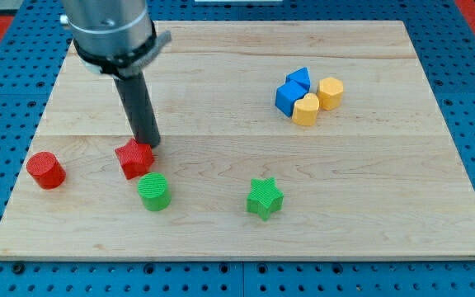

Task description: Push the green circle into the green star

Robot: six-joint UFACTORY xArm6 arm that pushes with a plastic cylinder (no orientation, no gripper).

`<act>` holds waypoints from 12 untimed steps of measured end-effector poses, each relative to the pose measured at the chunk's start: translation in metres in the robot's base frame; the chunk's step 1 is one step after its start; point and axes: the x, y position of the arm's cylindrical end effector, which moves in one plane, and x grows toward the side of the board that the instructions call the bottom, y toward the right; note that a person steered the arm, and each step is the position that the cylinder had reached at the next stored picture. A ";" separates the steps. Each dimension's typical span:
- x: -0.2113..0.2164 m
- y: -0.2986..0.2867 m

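Observation:
The green circle point(153, 191) lies on the wooden board point(237, 74) near the view's bottom, left of centre. The green star point(265, 198) lies to its right, about a hand's width away, at much the same height in the view. My tip point(149, 145) stands just above the green circle, touching the upper right edge of a red block point(134, 158) that sits between the tip and the green circle. The red block almost touches the green circle's upper left.
A red cylinder point(46, 170) lies at the view's left edge of the board. A cluster at the upper right holds two blue blocks point(290, 92) and two yellow blocks point(307, 109), point(330, 92), all touching.

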 end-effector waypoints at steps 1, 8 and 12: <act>0.002 0.019; 0.091 -0.005; 0.102 0.032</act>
